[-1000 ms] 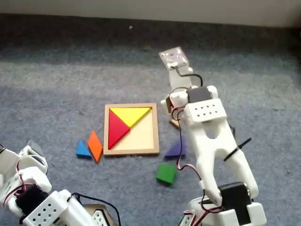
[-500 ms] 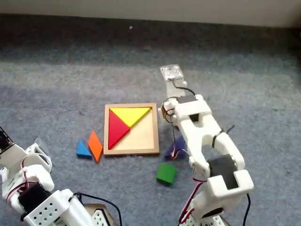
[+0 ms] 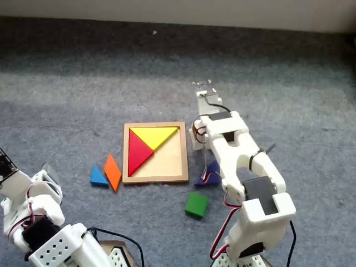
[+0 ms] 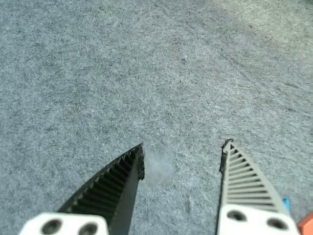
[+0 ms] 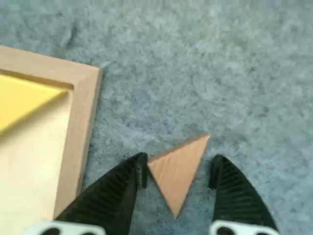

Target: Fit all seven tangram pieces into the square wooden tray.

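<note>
- Grey carpet [image 3: 67,100] covers the whole work surface; every piece outside the tray lies on it.
- The right arm [image 3: 245,167] stretches from 5 o'clock up to 3 o'clock of the tray, with its wires crossing over the purple triangle.
- The left arm [image 3: 33,222] sits at 7 o'clock, well apart from the tray. The left gripper [image 4: 183,145] is released, with its jaws spread over bare carpet.
- The square wooden tray [image 3: 184,153] lies flat in the middle of the carpet, and its floor from 3 to 6 o'clock is bare.
- The yellow triangle [image 3: 156,136] fills the tray's 12 o'clock part.
- The red triangle [image 3: 137,151] fills the 9 o'clock part, edge to edge with the yellow one.
- The green square [image 3: 196,204] lies at 5 o'clock of the tray, near the right arm's base.
- The purple triangle [image 3: 203,179] is at 4 o'clock, just beside the tray and partly covered by the arm.
- The orange parallelogram [image 3: 113,172] lies at 8 o'clock, just off the tray's edge.
- The blue triangle [image 3: 98,176] lies just beside the orange piece on its far side.
- The tan triangle [image 5: 173,171] lies on the carpet near the tray's outer corner.
- The right gripper [image 5: 178,164] is released, with its jaws straddling the tan triangle. One fingertip is at the triangle's corner and the other is apart from it.
</note>
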`<state>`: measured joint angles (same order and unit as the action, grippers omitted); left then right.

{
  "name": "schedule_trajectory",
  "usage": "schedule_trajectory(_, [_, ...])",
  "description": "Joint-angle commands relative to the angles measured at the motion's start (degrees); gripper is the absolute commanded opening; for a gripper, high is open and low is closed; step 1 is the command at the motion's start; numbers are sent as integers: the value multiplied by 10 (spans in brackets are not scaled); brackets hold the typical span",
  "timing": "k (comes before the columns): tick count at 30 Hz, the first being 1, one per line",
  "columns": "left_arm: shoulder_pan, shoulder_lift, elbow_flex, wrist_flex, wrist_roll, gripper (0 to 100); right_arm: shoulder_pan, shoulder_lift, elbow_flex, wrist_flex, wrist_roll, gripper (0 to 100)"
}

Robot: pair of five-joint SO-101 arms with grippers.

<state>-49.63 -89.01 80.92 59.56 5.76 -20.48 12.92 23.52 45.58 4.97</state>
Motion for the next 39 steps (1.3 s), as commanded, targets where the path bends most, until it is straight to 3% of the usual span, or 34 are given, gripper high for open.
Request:
schedule_trajectory(1, [12, -5, -4, -6, -7, 252, 0, 7, -15, -11, -4, 80])
schedule_trajectory(6, [13, -5, -4, -5, -7, 252, 0, 0, -15, -8, 13, 14])
schedule_trajectory(13, [13, -5, -4, -5, -7, 252, -20, -128, 29, -8, 47, 8])
schedule_trajectory(19, [13, -5, -4, -5, -7, 252, -100, -225, 97, -12, 44, 8])
schedule_trajectory(26, [13, -5, -5, -4, -7, 252, -162, -161, 98, -55, 43, 11])
schedule_trajectory(35, [13, -5, -6, -4, -7, 252, -153, -60, -5, -30, 42, 17])
schedule_trajectory(39, [13, -5, -6, -3, -7, 252, -145, -61, -11, -28, -2, 95])
